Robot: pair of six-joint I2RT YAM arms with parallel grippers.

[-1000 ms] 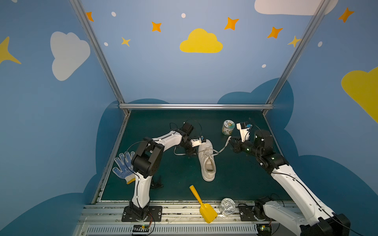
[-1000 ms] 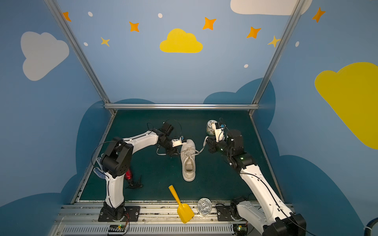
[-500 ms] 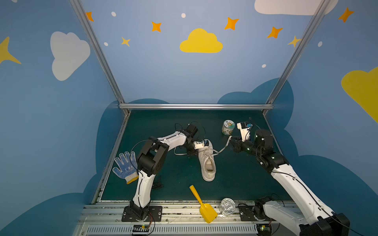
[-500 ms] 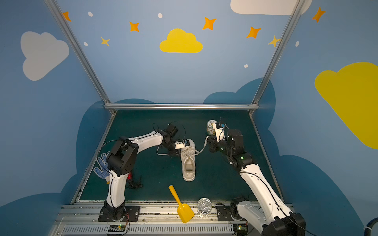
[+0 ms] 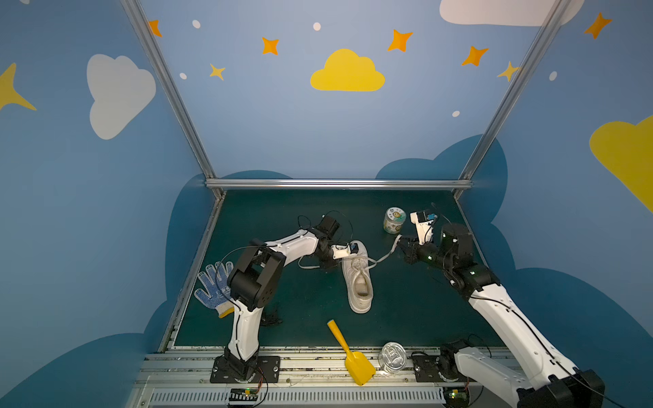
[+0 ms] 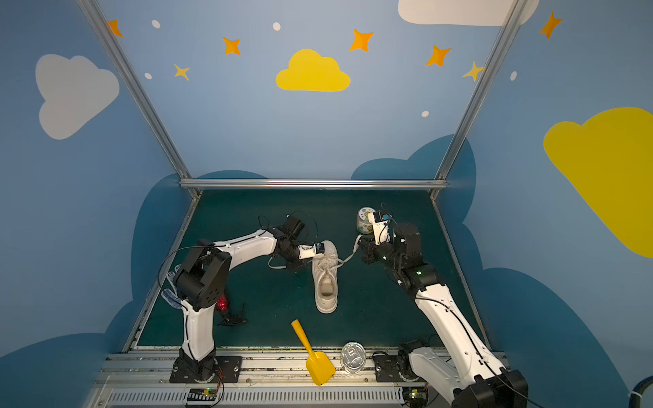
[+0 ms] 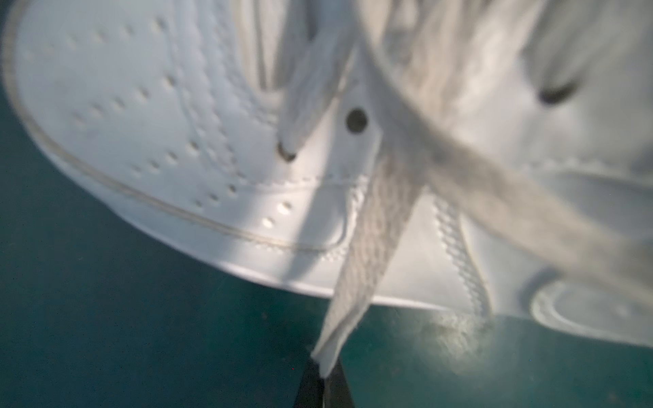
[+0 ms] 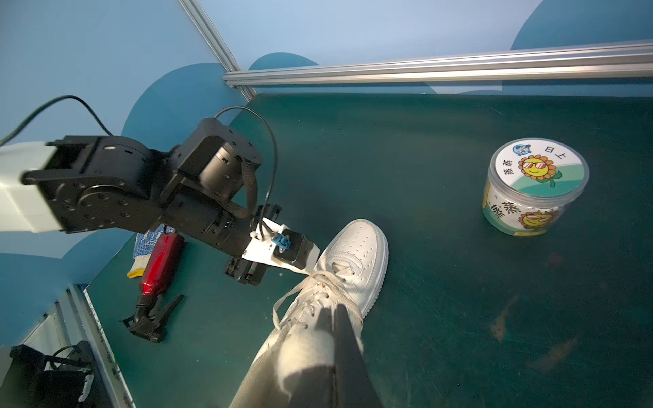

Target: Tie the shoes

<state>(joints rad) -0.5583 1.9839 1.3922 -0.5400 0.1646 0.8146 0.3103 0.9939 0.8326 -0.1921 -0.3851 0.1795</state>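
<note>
The shoe (image 5: 359, 282) (image 6: 325, 282), a white low-top sneaker, lies in the middle of the green mat with its toe toward the back wall. My left gripper (image 5: 333, 265) (image 7: 324, 379) sits low at the shoe's left side, and its dark fingertips are shut on a flat white lace (image 7: 374, 240) that runs up to the eyelets. My right gripper (image 5: 402, 247) (image 8: 334, 318) hovers to the right of the toe. It is shut on the other lace (image 5: 383, 256), which stretches from the shoe up to it.
A blue-dotted glove (image 5: 213, 286) lies at the mat's left edge behind the left arm. A red-handled tool (image 8: 160, 265) lies near it. A labelled jar (image 5: 394, 219) stands at the back right. A yellow scoop (image 5: 349, 353) and a tin can (image 5: 392, 356) are at the front edge.
My left arm has stayed beside the shoe, with its gripper at the left lace. The right arm has held still with its lace.
</note>
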